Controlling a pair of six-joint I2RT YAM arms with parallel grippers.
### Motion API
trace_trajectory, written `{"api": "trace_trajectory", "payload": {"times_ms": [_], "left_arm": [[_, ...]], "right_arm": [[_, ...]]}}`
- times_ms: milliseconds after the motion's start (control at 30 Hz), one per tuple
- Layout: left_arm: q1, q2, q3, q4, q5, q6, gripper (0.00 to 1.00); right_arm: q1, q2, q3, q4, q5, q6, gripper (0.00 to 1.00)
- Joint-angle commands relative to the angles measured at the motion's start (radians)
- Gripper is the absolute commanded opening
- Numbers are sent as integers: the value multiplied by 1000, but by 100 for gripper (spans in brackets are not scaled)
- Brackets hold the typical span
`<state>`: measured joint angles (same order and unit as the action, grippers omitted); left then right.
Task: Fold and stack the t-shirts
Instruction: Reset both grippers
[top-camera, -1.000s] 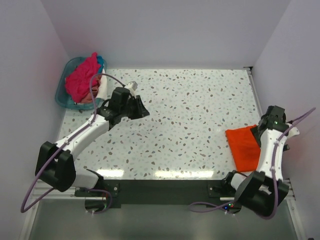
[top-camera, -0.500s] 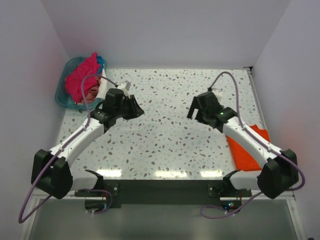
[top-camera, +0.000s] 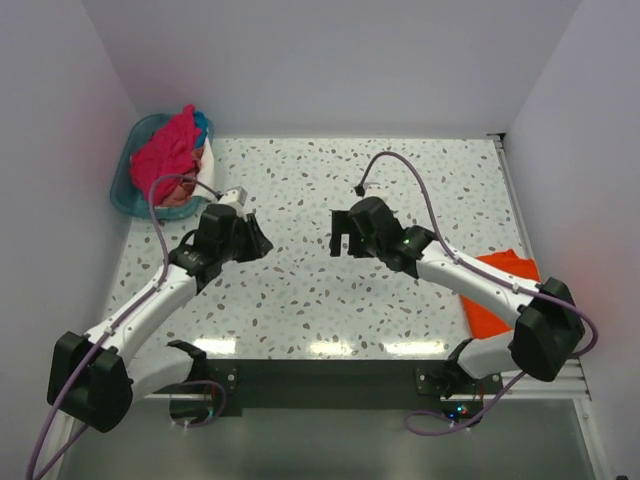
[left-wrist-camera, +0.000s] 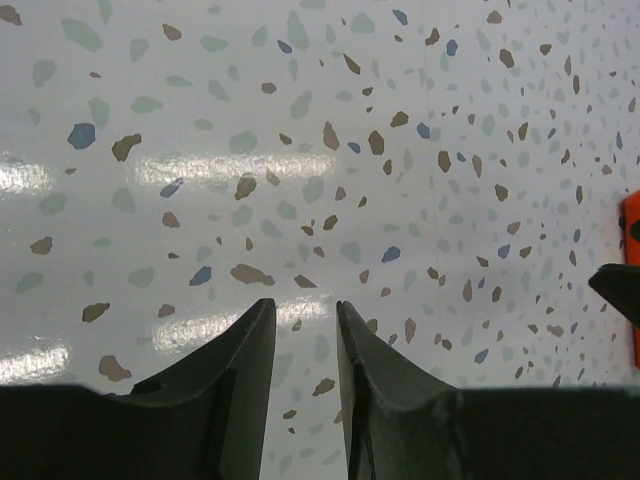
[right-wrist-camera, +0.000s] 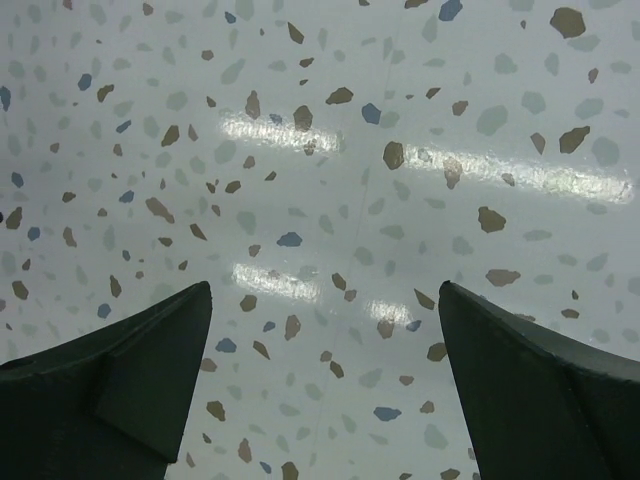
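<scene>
A bright orange t-shirt (top-camera: 492, 292) lies folded on the table at the right, partly under my right arm; its edge (left-wrist-camera: 630, 215) shows at the right border of the left wrist view. A magenta-pink t-shirt (top-camera: 165, 155) is heaped in the teal basket (top-camera: 121, 192) at the back left, with bits of blue (top-camera: 204, 123) and white (top-camera: 206, 160) cloth beside it. My left gripper (top-camera: 260, 243) (left-wrist-camera: 305, 305) hovers over bare table, its jaws a narrow gap apart and holding nothing. My right gripper (top-camera: 340, 240) (right-wrist-camera: 325, 290) faces it at mid-table, wide open and empty.
The speckled tabletop (top-camera: 400, 190) is enclosed by white walls at the back and both sides. A purple cable (top-camera: 400, 170) arcs above the right arm. The arm bases stand on the dark strip (top-camera: 320, 375) at the near edge.
My right arm swung from beside the orange t-shirt leftward to the middle of the table. My left arm moved slightly left and towards the near edge, its jaws parting slightly.
</scene>
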<state>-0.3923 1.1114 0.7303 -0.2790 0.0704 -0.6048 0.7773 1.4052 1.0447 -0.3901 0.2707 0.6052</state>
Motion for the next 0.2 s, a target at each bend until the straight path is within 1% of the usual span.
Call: {"api": "trace_trajectory", "payload": {"times_ms": [0, 167], "left_arm": [[6, -42, -45, 27, -8, 13, 36], [4, -79, -83, 24, -9, 10, 36]], "right_arm": [[-3, -89, -12, 40, 39, -74, 99], [-3, -150, -47, 37, 65, -88, 99]]}}
